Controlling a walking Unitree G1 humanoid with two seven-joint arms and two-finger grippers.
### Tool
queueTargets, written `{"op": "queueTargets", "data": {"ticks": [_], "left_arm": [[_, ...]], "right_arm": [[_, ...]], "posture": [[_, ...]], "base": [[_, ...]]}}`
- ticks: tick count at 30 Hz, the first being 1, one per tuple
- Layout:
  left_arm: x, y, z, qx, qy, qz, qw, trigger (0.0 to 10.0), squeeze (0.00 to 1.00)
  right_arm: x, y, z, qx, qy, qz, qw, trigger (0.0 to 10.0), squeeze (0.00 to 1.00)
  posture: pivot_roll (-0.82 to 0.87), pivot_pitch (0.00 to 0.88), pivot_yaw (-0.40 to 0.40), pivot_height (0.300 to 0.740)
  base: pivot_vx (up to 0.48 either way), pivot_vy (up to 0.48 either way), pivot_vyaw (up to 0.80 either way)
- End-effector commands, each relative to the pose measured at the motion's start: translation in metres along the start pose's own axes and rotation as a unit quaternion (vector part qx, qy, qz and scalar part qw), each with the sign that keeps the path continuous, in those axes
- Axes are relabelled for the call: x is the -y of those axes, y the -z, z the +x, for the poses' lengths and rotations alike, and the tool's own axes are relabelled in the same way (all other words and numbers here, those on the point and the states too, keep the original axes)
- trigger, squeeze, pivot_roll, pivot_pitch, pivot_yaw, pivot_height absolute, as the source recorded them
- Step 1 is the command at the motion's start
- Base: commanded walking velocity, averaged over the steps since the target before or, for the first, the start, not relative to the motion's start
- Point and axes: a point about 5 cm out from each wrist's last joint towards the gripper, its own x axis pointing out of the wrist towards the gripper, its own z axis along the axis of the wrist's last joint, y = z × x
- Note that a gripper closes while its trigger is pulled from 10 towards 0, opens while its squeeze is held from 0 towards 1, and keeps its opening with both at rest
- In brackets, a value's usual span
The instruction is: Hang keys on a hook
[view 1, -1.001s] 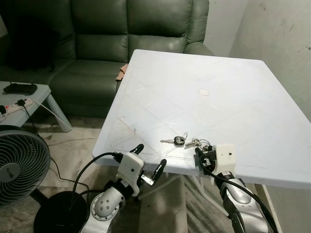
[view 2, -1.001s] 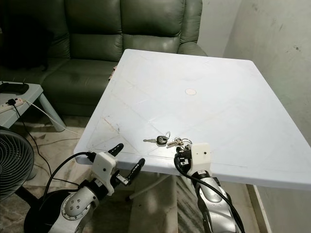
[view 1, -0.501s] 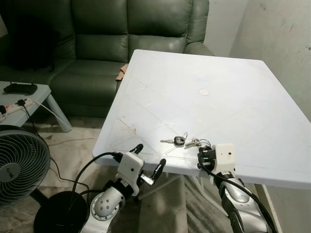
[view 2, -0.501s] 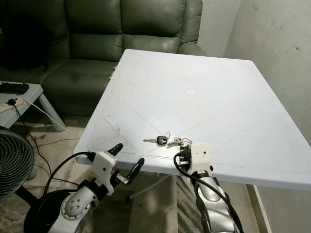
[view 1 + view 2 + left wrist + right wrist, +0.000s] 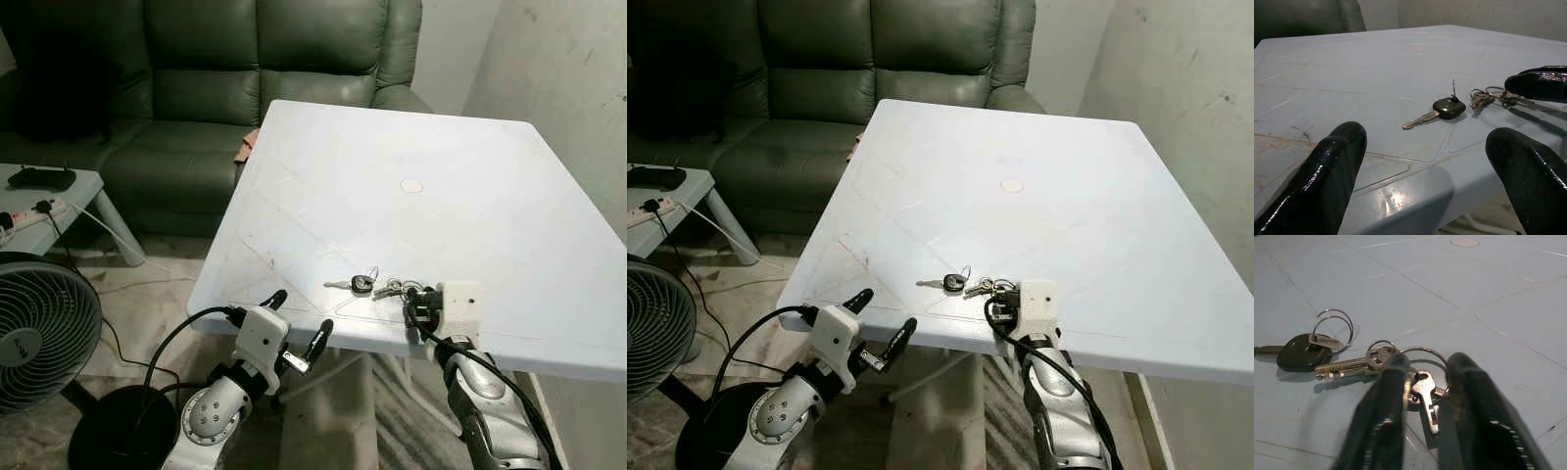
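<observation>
Where keys (image 5: 377, 286) lie near table (image 5: 509, 225) edge, right pincer (image 5: 1422, 382) is open around ring; left pincer (image 5: 297, 328) apart.

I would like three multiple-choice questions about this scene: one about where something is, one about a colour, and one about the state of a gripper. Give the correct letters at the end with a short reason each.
1. Where do the keys lie?
A. On the sofa
B. On the white table, near its front edge
C. On the floor beside the fan

2. What colour is the sofa?
A. Dark green
B. Red
C. White

3. How are the fingers of the left gripper?
A. Shut on the keys
B. Shut on a cable
C. Open, holding nothing

Answers:
1. B: the bunch rests on the table close to the edge nearest the robot, with the right gripper at its ring end.
2. A: its cushions behind the table are dark green.
3. C: the left wrist view shows its two black fingers wide apart with only the table edge between them.
</observation>
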Motion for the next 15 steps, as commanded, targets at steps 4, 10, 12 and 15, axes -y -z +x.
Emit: {"op": "queueTargets", "data": {"ticks": [4, 10, 12, 15], "left_arm": [[-0.0013, -0.0030, 0.0002, 0.003, -0.002, 0.004, 1.000, 10.0, 0.00], [-0.0007, -0.0030, 0.0002, 0.002, -0.002, 0.004, 1.000, 10.0, 0.00], [-0.0007, -0.0029, 0.0000, 0.002, -0.002, 0.004, 1.000, 10.0, 0.00], [-0.0005, -0.0027, -0.0004, 0.002, -0.003, 0.004, 1.000, 10.0, 0.00]], "right_arm": [[0.0018, -0.0029, 0.0016, 0.006, -0.001, 0.008, 1.000, 10.0, 1.00], [-0.0027, -0.0051, 0.0012, 0.013, -0.012, 0.010, 1.000, 10.0, 1.00], [-0.0039, -0.0050, 0.0012, 0.013, -0.015, 0.008, 1.000, 10.0, 1.00], [-0.0057, -0.0043, 0.0009, 0.011, -0.021, 0.007, 1.000, 10.0, 1.00]], "posture": [[-0.02, 0.000, -0.021, 0.740], [-0.02, 0.000, -0.021, 0.740], [-0.02, 0.000, -0.020, 0.740], [-0.01, 0.000, -0.020, 0.740]], "base": [[0.000, 0.000, 0.00], [0.000, 0.000, 0.00], [0.000, 0.000, 0.00], [0.000, 0.000, 0.00]]}}
